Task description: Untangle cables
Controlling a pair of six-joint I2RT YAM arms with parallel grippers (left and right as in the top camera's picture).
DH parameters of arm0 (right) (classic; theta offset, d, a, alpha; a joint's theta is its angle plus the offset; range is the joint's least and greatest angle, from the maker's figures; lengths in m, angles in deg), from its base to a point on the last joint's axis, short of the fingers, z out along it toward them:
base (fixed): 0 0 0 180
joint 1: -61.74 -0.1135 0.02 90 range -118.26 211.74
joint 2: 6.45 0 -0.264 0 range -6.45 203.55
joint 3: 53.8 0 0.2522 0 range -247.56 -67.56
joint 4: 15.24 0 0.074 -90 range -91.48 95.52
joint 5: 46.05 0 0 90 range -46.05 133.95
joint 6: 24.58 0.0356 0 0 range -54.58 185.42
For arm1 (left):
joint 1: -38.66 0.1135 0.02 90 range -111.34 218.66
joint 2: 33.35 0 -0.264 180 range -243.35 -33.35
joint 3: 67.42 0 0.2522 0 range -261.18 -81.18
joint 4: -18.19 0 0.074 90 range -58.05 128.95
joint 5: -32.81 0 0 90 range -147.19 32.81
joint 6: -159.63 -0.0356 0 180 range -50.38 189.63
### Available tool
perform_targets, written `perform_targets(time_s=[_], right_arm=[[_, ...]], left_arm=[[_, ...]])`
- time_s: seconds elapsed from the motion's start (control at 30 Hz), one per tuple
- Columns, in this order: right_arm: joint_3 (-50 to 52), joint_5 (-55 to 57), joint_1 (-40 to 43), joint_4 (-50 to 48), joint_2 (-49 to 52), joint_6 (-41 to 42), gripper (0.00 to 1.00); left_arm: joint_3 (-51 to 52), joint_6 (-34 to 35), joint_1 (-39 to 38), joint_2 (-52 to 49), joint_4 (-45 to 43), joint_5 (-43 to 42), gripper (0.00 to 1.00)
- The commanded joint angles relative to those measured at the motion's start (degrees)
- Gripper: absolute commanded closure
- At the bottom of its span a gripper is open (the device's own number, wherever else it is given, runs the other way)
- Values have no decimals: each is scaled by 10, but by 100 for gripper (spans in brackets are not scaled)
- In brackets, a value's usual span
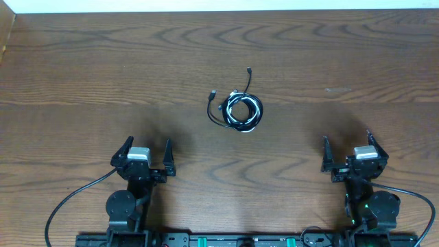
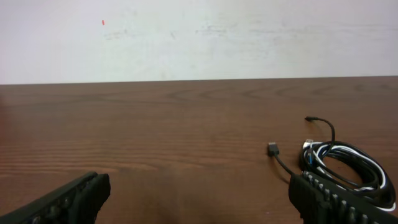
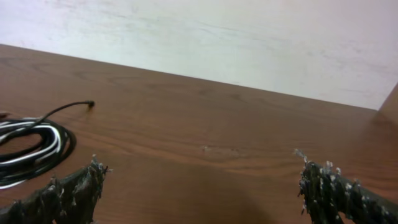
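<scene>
Left claw (image 1: 148,143) and right claw (image 1: 347,140), both wide open and empty, stand at the near edge of the counter (image 1: 103,68), well apart from the black cord (image 1: 247,81) and white cord (image 1: 229,110) coiled together; untangling looks unstarted, so next comes a reach for a free plug end.

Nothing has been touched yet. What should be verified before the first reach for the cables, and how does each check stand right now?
1. Left gripper open and empty: ok.
2. Right gripper open and empty: ok.
3. Cables in view of both wrist cameras: ok; each camera shows part of the coil.
4. Black cord and white cord apart: not ok; they are wound into one coil mid-table.
5. Loose end to grab: ok; one plug and another plug stick out on black tails.
6. Which cord lies on top at the crossings: cannot tell.
</scene>
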Motion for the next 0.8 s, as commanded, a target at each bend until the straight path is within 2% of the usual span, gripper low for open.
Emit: perform_targets(time_s=[0.0,0.5,0.77], right_arm=[[1,17,2,4,0,-8,1],[0,-15,2,2,2,-5,1],[-27,-63,2,4,43,18,1]], left_arm=[[10,-8,-2,1,18,-6,2],[10,-6,-2,-5,19,-4,2],[-26,-8,-2,-90,19,-30,2]])
